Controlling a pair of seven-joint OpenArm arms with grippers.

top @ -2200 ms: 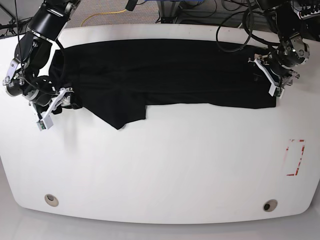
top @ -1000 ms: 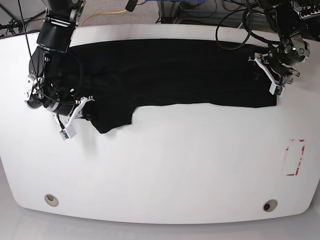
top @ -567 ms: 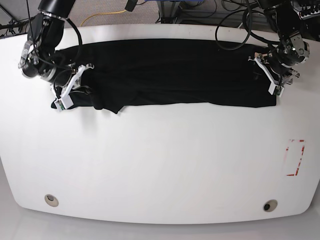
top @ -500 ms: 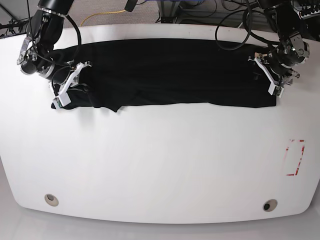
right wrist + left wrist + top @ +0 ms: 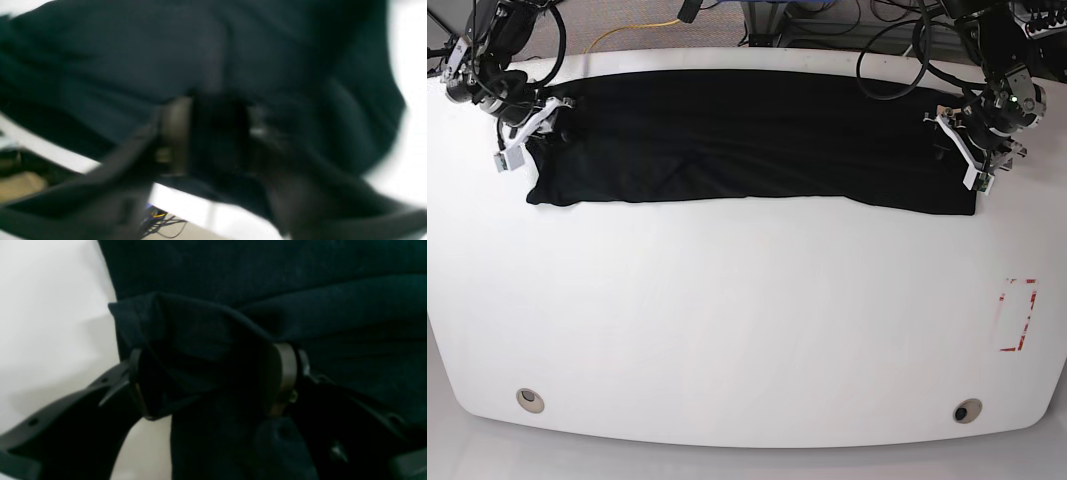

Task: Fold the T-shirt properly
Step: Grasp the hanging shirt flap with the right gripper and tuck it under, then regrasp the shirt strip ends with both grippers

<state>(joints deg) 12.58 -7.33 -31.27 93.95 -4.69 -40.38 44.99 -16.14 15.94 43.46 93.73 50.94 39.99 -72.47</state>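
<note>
One T-shirt [image 5: 747,140] lies stretched along the surface [image 5: 747,320]. Two grippers: left [image 5: 213,380] is part open around its bunched edge; right [image 5: 213,133] is too blurred to tell.

Blurred black T-shirt [image 5: 253,63] cloth between the jaws, white table [image 5: 410,140] beyond.

Base view: overhead, looking down from afar. Wrist views: close, each facing the soft black cloth T-shirt [image 5: 747,140], shared by all.
</note>
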